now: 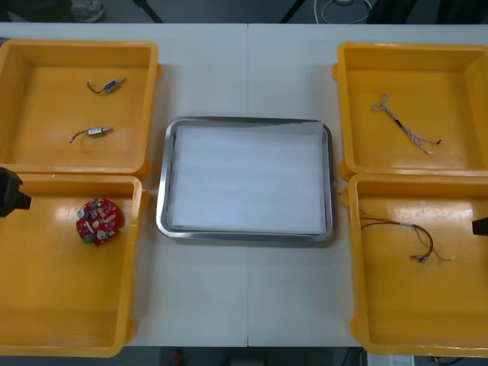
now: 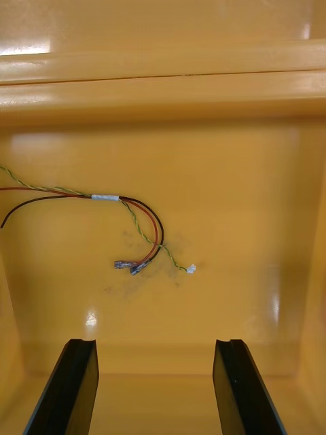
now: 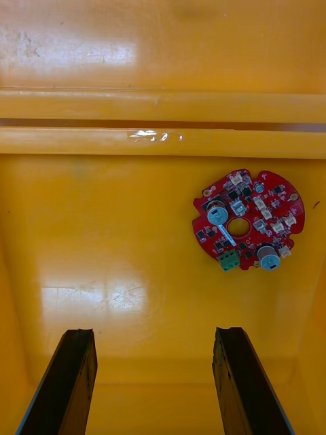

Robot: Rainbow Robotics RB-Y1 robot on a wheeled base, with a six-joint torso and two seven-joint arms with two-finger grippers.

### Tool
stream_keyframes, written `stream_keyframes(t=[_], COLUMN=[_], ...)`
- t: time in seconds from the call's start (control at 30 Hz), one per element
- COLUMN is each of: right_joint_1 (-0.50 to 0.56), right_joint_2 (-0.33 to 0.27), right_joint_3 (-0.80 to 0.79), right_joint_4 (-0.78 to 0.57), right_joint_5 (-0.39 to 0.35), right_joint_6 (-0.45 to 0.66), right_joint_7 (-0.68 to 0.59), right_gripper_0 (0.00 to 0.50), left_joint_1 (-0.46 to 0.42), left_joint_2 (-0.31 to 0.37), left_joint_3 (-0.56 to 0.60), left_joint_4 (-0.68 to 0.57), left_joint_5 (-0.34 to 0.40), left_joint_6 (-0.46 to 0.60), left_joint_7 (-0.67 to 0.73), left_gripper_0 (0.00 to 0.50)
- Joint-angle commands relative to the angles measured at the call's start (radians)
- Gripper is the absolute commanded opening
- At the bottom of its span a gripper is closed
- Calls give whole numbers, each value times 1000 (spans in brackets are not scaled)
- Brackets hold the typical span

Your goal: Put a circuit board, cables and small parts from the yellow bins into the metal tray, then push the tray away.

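Currently nothing is in the metal tray; its white inside is bare. Judged step: first pick.

Left gripper: jaws apart, empty, over the near yellow bin left of the tray. The round red circuit board lies flat on that bin's floor, between the gripper and the tray, ahead of the fingers and off their centre line.
- Advice: shift toward the tray until the board sits midway between the fingers, then descend and grip across its edges, clear of the tall components.

Right gripper: jaws apart, empty, over the near bin right of the tray. The red and yellow cable lies loose ahead of the fingers.
- Advice: close on the bundled stretch by the white sleeve, not the splayed ends; thin wire may slip.

Far bins: small metal parts left of the tray, twisted blue and white cable right of it.

Surface: light table, a seam running under the tray. Dark floor shows beyond the far edge.
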Motion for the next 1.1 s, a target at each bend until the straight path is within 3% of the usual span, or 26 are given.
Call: stream_keyframes(t=[0.03, 1.1], right_joint_1=[-19, -19], right_joint_2=[-35, -35], right_joint_3=[-27, -27], right_joint_4=[-5, -5], right_joint_5=[-7, -7], right_joint_6=[2, 2], right_joint_7=[-27, -27], right_gripper_0=[490, 489], left_joint_1=[16, 16], left_joint_2=[28, 28], left_joint_3=[31, 31], left_joint_4=[-30, -30], left_joint_5=[6, 6], left_joint_6=[7, 7], left_joint_7=[-45, -45], left_gripper_0=[500, 500])
